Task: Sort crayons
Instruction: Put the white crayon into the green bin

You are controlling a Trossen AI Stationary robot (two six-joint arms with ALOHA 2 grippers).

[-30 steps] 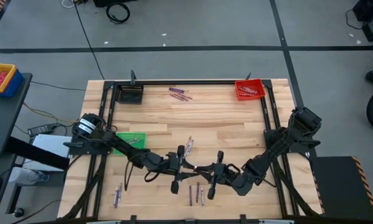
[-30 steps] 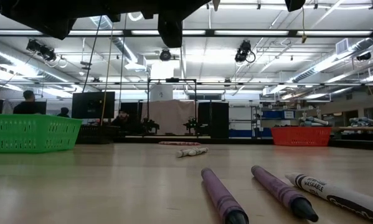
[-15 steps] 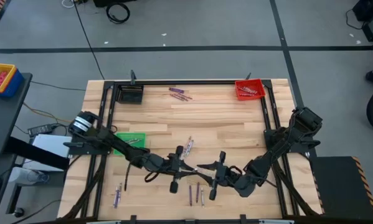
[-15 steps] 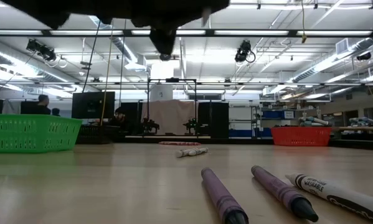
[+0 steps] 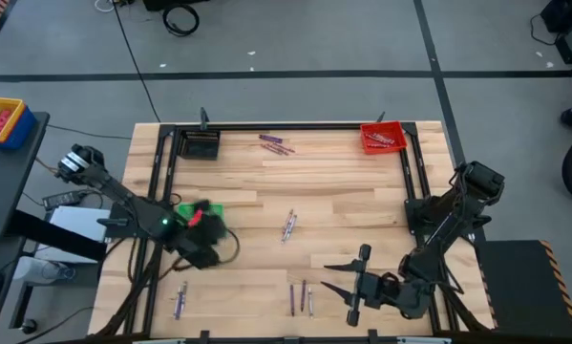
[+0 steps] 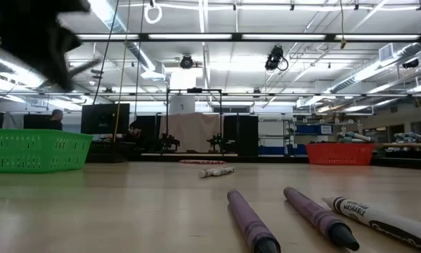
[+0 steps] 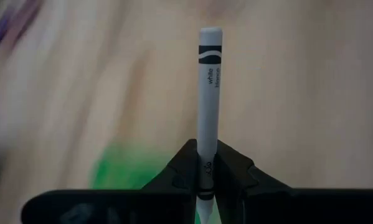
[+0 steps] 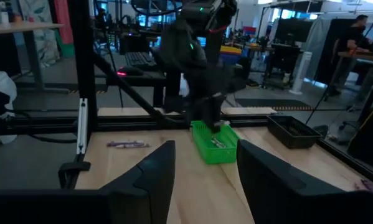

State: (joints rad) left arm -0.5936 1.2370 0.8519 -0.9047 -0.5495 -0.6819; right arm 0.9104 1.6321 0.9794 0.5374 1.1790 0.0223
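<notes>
Swung from mid-table to the green plastic basket [image 5: 205,212], the left gripper [image 7: 200,177] clenches a white wax crayon [image 7: 208,93]; apparently overhead, it should centre before releasing.

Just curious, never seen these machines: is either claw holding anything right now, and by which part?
The left claw pinches a white crayon near one end. The right claw is open and empty.
</notes>
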